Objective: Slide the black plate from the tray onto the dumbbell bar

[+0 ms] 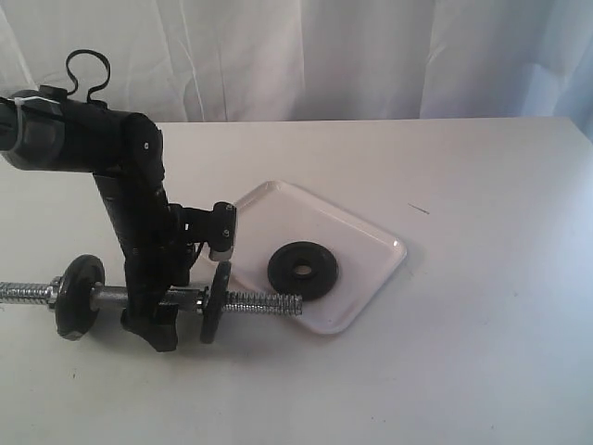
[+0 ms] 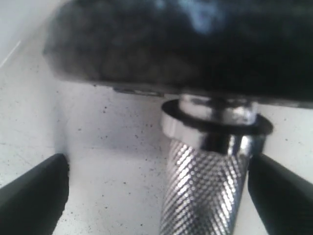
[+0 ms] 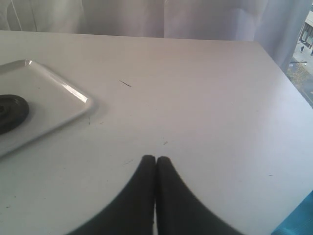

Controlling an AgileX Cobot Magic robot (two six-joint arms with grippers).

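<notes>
The black plate lies flat in the translucent-white tray, right of the bar's threaded end. It also shows at the edge of the right wrist view as the black plate in the tray. The dumbbell bar lies on the table near the front left. My left gripper straddles its middle, open. In the left wrist view the knurled dumbbell bar sits close to one finger, with a wide gap to the other, inside the left gripper. My right gripper is shut on nothing above bare table.
Two black discs ride on the bar: a thick one left of my left gripper, another to its right. The nearer disc fills the left wrist view beyond a chrome collar. A white curtain hangs behind the table.
</notes>
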